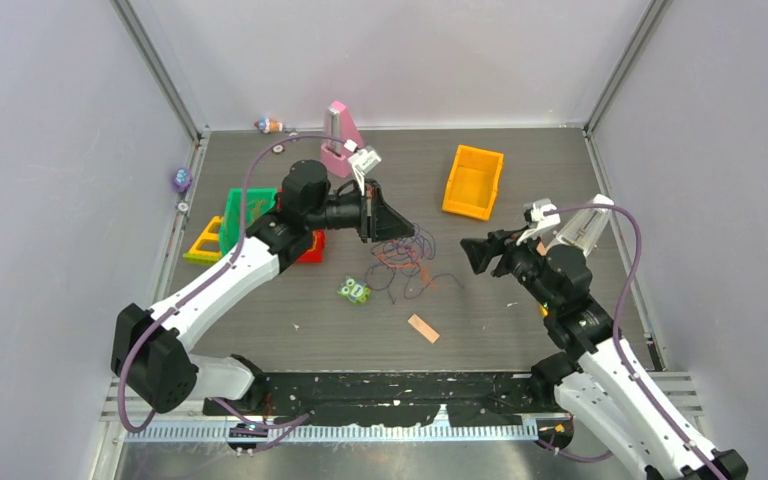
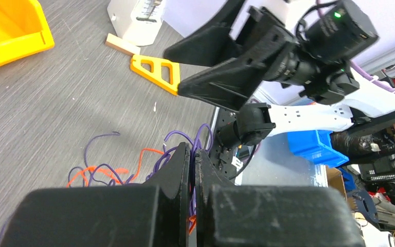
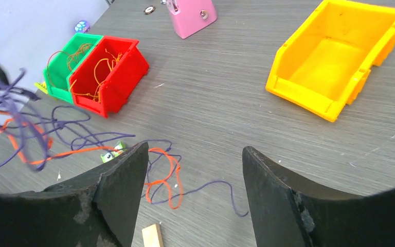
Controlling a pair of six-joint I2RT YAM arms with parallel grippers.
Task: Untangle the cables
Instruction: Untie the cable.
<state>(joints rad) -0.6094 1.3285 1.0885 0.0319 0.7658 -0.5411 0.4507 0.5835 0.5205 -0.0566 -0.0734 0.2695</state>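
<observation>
Black left gripper [image 2: 190, 170]: jaws pressed together, pinching strands of the cables [image 2: 108, 172]. An orange strand shows in the slit between the fingers, and purple loops rise just beside the tips. In the top view this gripper [image 1: 405, 235] sits at the upper edge of the bundle [image 1: 405, 258].

Right gripper [image 3: 195, 154]: jaws spread wide, nothing between them. It faces the bundle from the right, near but apart.

Cables: purple and orange strands, knotted together. Part is raised at the left gripper and the remainder lies on the tabletop [image 1: 560, 160], mid-field between the two arms. One purple tail [image 3: 221, 188] trails toward the right gripper.

Step in hand, as judged: the left arm anchors the bundle while the right arm is free to take one strand.

Next move calls for:
- Placing the right gripper over a single loose strand; the purple tail is the nearest candidate.
- Closing on that strand alone.
- Drawing it away from the left gripper gently, so loops slip rather than tighten.

Surroundings: a red bin [image 3: 108, 72] and a green bin [image 3: 67, 67] stand touching, well left of the bundle, each holding thin orange-yellow strands. A yellow bin [image 1: 473, 180] stands empty toward the back, just right of centre. A wooden block [image 1: 423, 328] and a small green toy [image 1: 354, 291] lie near the bundle.

Surface and room: grey wood-grain tabletop, enclosed by pale walls [image 1: 60, 150] with metal corner posts.
</observation>
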